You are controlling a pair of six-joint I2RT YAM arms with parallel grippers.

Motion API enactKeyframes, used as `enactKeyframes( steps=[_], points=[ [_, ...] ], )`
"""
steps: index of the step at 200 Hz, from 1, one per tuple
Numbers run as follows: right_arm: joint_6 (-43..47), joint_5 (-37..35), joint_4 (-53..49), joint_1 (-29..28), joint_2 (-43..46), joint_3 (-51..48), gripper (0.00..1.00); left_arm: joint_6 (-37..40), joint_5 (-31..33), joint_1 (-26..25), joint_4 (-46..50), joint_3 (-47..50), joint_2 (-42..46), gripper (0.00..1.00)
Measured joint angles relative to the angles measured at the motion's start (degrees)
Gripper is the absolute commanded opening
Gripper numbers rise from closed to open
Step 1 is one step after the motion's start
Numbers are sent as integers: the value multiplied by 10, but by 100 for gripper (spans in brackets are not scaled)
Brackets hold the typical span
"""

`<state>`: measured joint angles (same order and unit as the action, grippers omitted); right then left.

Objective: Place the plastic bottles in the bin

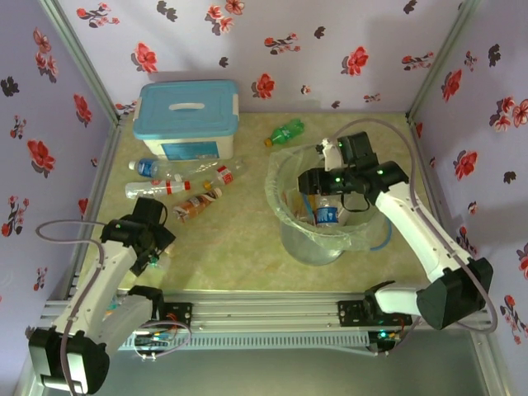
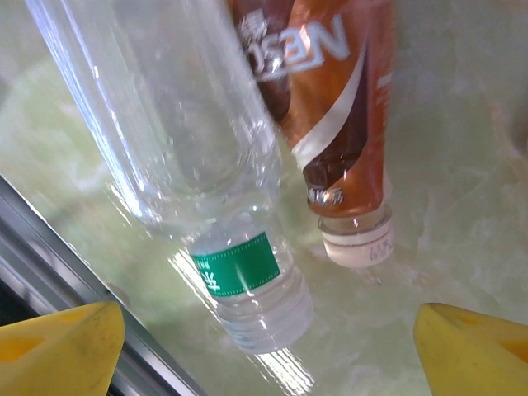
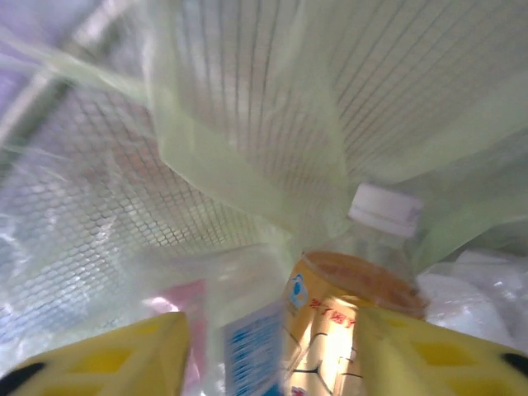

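My right gripper point(image 1: 316, 191) hangs inside the mouth of the bin point(image 1: 289, 235), fingers apart. In the right wrist view a blurred blue-labelled bottle point(image 3: 252, 355) lies loose between the yellow fingers point(image 3: 115, 359), beside an orange-labelled bottle point(image 3: 346, 318) with a white cap. My left gripper point(image 1: 155, 254) is open, low over the table's front left. Its yellow fingertips point(image 2: 62, 346) straddle a clear bottle with a green band point(image 2: 235, 264), next to a brown-labelled bottle point(image 2: 342, 124). Several more bottles point(image 1: 177, 188) lie left of the bin, and a green one point(image 1: 285, 132) lies behind it.
A white box with a light-blue lid point(image 1: 186, 120) stands at the back left. The metal front rail point(image 1: 264, 309) runs just in front of the left gripper. Flowered walls close in the table on three sides.
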<state>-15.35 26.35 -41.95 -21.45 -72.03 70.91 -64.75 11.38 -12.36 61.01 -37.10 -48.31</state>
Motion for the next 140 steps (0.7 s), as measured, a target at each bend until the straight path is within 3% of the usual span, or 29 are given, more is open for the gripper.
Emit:
enactKeyframes(
  steps=[32, 79, 140],
  points=[
    [2, -5, 12, 39, 40, 24, 67, -60, -29, 0, -14, 53, 22, 83],
    [-1, -4, 23, 50, 64, 16, 68, -130, -35, 0, -85, 107, 27, 80],
    [-2, -5, 21, 55, 64, 5, 68, -163, -15, 0, -150, 137, 12, 59]
  ],
)
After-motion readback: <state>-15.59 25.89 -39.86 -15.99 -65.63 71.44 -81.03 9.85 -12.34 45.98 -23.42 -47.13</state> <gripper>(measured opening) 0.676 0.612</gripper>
